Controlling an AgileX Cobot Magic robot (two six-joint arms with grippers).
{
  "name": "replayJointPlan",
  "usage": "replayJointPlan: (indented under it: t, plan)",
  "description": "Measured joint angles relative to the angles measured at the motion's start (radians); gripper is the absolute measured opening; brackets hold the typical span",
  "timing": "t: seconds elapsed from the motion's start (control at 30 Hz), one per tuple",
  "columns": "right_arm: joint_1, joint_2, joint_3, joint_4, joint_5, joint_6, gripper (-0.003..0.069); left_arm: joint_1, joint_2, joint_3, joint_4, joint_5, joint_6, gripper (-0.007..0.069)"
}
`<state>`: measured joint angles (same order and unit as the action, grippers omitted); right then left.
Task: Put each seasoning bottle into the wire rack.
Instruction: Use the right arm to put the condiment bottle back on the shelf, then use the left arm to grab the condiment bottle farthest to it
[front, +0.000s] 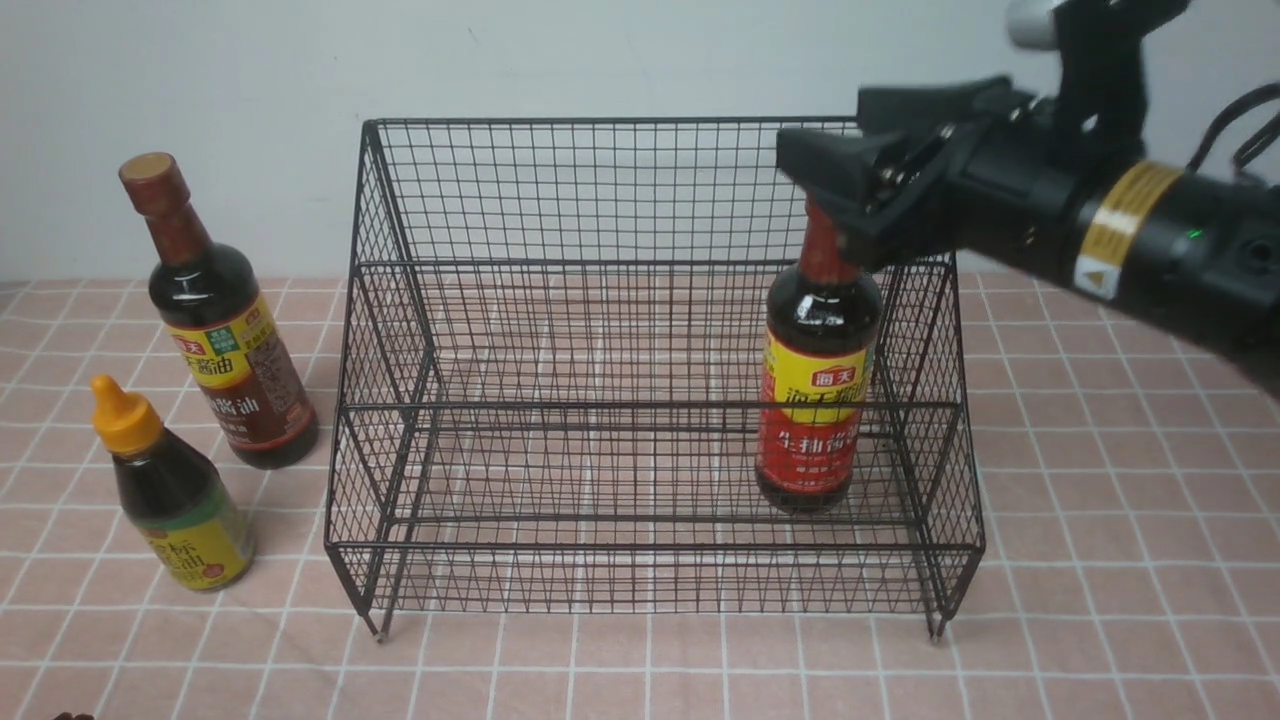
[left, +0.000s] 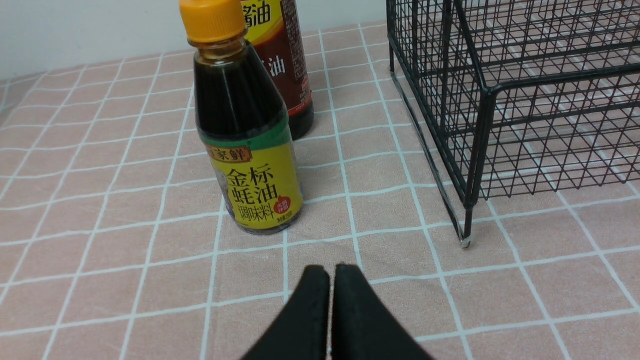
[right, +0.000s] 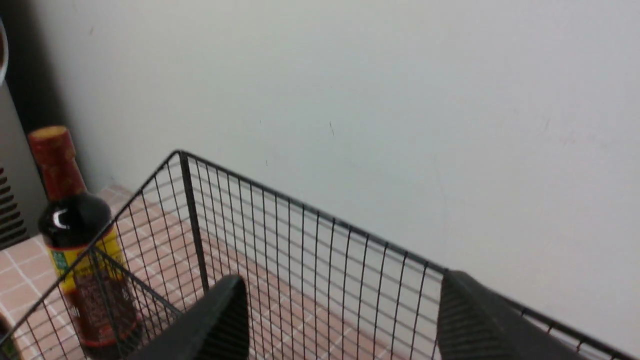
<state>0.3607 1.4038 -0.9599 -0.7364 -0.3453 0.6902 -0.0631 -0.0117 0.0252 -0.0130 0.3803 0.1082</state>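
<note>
**One bottle racked, two still outside**

A tall dark-sauce bottle with a red-yellow label (front: 815, 400) stands upright inside the large black wire-mesh rack (front: 600, 121), at its right end. The right gripper (front: 850, 185) hovers at its neck, jaws spread wide, holding nothing. The tall brown-yellow-labelled bottle (front: 225, 340) and the short orange-capped bottle (front: 175, 490) stand left of the rack. Only the left wrist view shows the left gripper (left: 330, 300), which is pressed closed and empty.

The cap of the red-label bottle (front: 815, 400) is hidden by the right hand (front: 830, 135); the brown-label bottle (left: 285, 65) is in full view.
</note>
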Motion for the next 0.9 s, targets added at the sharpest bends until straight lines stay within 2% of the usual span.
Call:
replayJointPlan:
  t: [0.13,0.23,0.3,0.33,0.37,0.43,0.5,0.63,0.73,0.9]
  plan:
    - [0.000,-0.104,0.000,0.020,0.106,-0.027,0.0445,0.000,0.000,0.000,0.000,0.000,0.000,-0.0007]
    - [0.000,-0.217,0.000,0.033,0.264,-0.064,0.0382,0.000,0.000,0.000,0.000,0.000,0.000,-0.0007]
    - [0.000,-0.316,0.000,0.062,0.423,-0.091,0.0290,0.000,0.000,0.000,0.000,0.000,0.000,-0.0007]
    - [0.000,-0.381,0.000,0.094,0.551,-0.118,0.0203,0.000,0.000,0.000,0.000,0.000,0.000,-0.0007]
    - [0.000,-0.390,0.000,0.100,0.567,-0.122,0.0203,0.000,0.000,0.000,0.000,0.000,0.000,-0.0007]
    - [0.000,-0.489,0.000,0.161,0.747,-0.175,0.0084,0.000,0.000,0.000,0.000,0.000,0.000,-0.0007]
    - [0.000,-0.570,-0.002,0.220,0.905,-0.219,0.0016,0.000,0.000,0.000,0.000,0.000,0.000,-0.0007]
    - [0.000,-0.696,-0.002,0.323,1.158,-0.246,-0.0010,0.000,0.000,0.000,0.000,0.000,0.000,-0.0007]
    - [0.000,-0.778,-0.002,0.404,1.268,-0.248,-0.0012,0.000,0.000,0.000,0.000,0.000,0.000,-0.0007]
    - [0.000,-0.880,-0.002,0.540,1.285,-0.249,-0.0012,0.000,0.000,0.000,0.000,0.000,0.000,-0.0007]
